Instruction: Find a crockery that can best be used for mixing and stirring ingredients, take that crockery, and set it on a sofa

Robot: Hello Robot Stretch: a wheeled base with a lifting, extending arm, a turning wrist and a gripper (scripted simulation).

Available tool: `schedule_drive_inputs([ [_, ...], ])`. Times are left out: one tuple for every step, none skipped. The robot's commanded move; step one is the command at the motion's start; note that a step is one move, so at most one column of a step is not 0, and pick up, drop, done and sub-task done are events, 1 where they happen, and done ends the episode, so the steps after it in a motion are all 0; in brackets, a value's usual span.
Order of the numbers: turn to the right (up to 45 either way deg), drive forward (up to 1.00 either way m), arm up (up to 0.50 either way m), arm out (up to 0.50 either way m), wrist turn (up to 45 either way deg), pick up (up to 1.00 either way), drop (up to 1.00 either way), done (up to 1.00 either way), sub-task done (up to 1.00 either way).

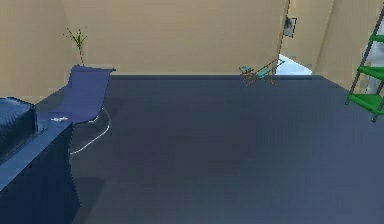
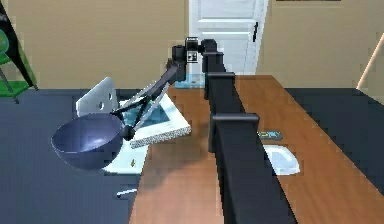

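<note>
Arm side view: arm [image 2: 236,135] ran as a dark bar from the bottom edge out over the brown counter [image 2: 315,118]. White plate [image 2: 281,158] sat on the counter just right of the arm. At the arm's far end, the wrist was turned so the hand [image 2: 125,128] angled back down and toward the view's left. Hand was holding the bowl [image 2: 88,142]: dark blue, round, upright, hanging at the fingers off the counter's left edge, above dark floor. Behind the hand, a thick white book or box with a teal picture lay on the counter. White door [image 2: 228,30] in the far wall.

Forward view: sofa [image 1: 28,150], dark blue, at bottom left. Beyond it, a blue chair [image 1: 88,88], then a plant [image 1: 77,42] by the wall. Green shelf [image 1: 372,70] at the right edge.
</note>
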Motion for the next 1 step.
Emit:
schedule_drive_inputs([
  [0.0,0.00,0.00,-0.46,0.0,0.00,0.00,0.00,0.00],
])
